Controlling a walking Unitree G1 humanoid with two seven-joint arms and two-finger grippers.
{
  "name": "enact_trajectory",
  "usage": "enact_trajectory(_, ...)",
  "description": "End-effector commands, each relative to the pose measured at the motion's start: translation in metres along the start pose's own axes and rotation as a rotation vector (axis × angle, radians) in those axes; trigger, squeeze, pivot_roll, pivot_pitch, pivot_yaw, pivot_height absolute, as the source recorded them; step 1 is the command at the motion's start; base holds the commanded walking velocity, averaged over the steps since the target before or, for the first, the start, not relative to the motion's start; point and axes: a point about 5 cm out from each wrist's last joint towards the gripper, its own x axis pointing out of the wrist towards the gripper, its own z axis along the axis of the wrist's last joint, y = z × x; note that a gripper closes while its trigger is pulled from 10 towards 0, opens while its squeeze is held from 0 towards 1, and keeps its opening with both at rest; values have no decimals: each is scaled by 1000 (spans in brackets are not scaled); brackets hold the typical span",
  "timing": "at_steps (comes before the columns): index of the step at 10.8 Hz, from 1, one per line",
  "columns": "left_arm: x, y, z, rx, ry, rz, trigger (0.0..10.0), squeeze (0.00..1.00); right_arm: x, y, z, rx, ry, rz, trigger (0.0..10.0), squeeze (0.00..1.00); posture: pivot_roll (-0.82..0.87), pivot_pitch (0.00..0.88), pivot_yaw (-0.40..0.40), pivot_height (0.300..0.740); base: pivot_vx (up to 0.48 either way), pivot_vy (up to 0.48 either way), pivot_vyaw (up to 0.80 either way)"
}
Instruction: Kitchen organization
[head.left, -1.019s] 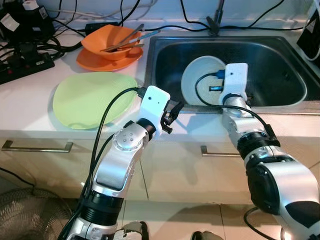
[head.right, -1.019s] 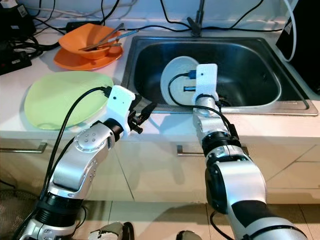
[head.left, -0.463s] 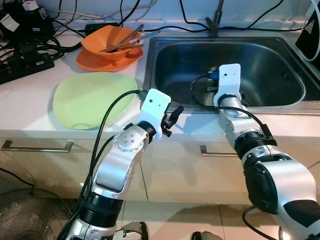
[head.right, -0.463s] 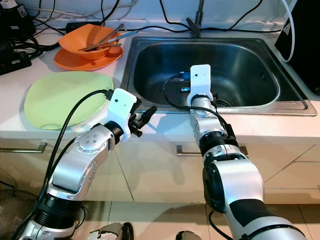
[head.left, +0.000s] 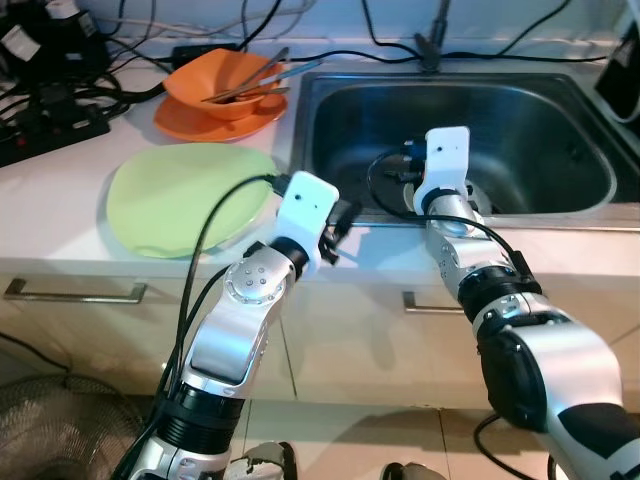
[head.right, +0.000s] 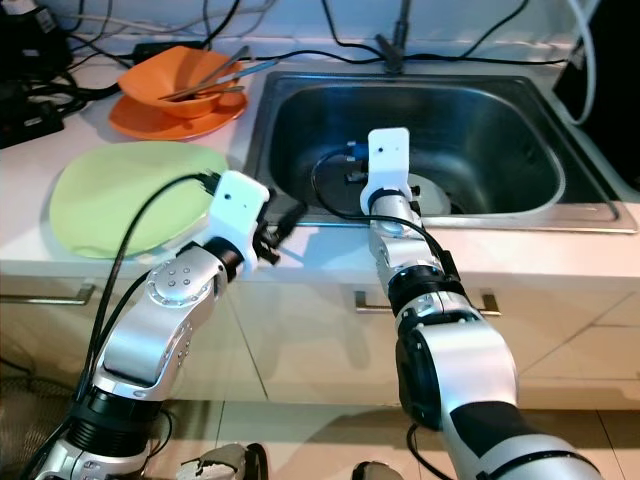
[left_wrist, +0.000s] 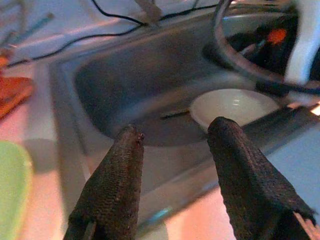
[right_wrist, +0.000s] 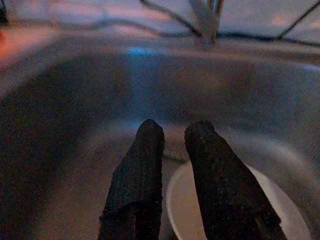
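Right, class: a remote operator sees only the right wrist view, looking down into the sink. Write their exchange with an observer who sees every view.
Operator: I see a white bowl below my right pincer. What's on the counter?
Observer: A green plate lies left of the sink; behind it an orange bowl holds utensils.
Operator: And the left pincer?
Observer: The left pincer is open, over the counter's front edge at the sink's near left corner.
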Motion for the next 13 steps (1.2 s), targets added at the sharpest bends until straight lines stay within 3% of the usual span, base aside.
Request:
enact_trajectory(1, 1, 3, 3, 26, -23, 28, 10000, 0, 0, -2, 11, 43, -77, 8, 10000, 0, 160, 85, 29, 740, 0, 0, 0)
enact_trajectory(2, 1, 10, 4, 77, -66, 88, 10000, 0, -8, 5, 24, 84, -213, 86, 10000, 0, 136, 88, 26, 740, 0, 0, 0)
enact_trajectory(4, -1, 19, 7, 99, -130, 159, 10000, 0, -32, 9, 37, 144, -349, 144, 10000, 0, 104, 90, 28, 740, 0, 0, 0)
enact_trajectory(6, -8, 30, 8, 117, -185, 225, 10000, 0, -67, 4, 38, 202, -403, 195, 10000, 0, 75, 71, 27, 740, 0, 0, 0)
enact_trajectory(7, -10, 31, 7, 118, -188, 229, 10000, 0, -75, 5, 33, 206, -397, 218, 10000, 0, 70, 65, 27, 740, 0, 0, 0)
enact_trajectory(9, -14, 34, 0, 157, -172, 234, 10000, 0, -90, 5, 4, 232, -271, 227, 10000, 0, 73, 45, 30, 740, 0, 0, 0)
enact_trajectory(11, -24, 43, -3, 202, -157, 252, 10000, 0, -91, 7, -10, 247, -201, 222, 10000, 0, 96, 31, 35, 740, 0, 0, 0)
enact_trajectory(13, -40, 61, -12, 166, -103, 262, 10000, 0, -88, 11, -21, 243, -153, 218, 10000, 0, 118, 47, 32, 740, 0, 0, 0)
